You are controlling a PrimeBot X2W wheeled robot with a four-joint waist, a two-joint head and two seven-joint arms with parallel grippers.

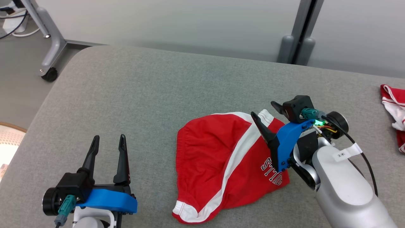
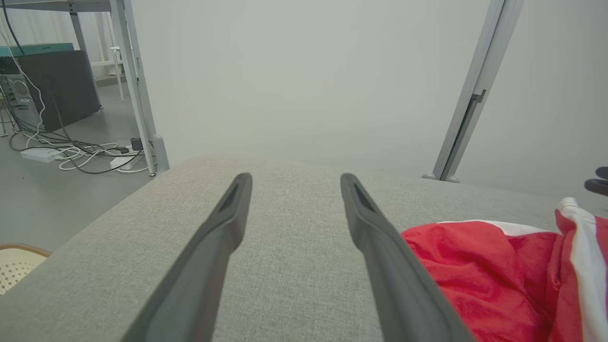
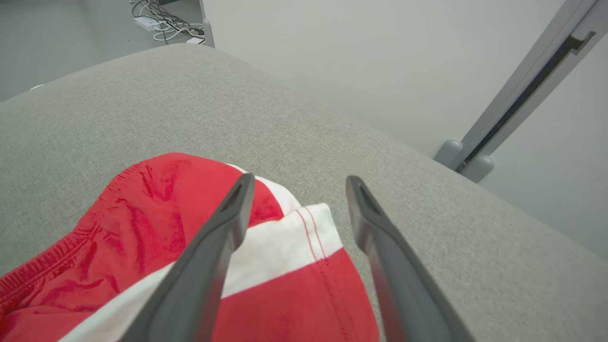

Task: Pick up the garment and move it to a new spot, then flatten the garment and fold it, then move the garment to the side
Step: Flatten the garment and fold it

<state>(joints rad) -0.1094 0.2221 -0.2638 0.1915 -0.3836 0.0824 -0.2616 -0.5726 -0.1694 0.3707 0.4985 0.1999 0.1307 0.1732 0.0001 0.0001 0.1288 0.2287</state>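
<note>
The garment (image 1: 221, 164) is a pair of red shorts with white stripes and white lettering, lying crumpled on the grey cushioned surface (image 1: 142, 95) right of centre. My right gripper (image 1: 263, 109) hangs open just over its far right corner, and the white-banded hem lies between the fingers in the right wrist view (image 3: 300, 179). The red cloth (image 3: 142, 223) spreads to the left of those fingers. My left gripper (image 1: 109, 137) stands open over bare cushion at the lower left, apart from the garment. In the left wrist view (image 2: 295, 178) the shorts (image 2: 498, 270) lie to the right of its fingers.
A second red and white cloth (image 1: 394, 114) lies at the surface's right edge. Beyond the far edge stand a wheeled frame leg (image 1: 50, 47) and a grey post (image 1: 297, 38). A pale wicker object (image 1: 9, 139) sits off the left edge. Cables (image 2: 80, 154) lie on the floor.
</note>
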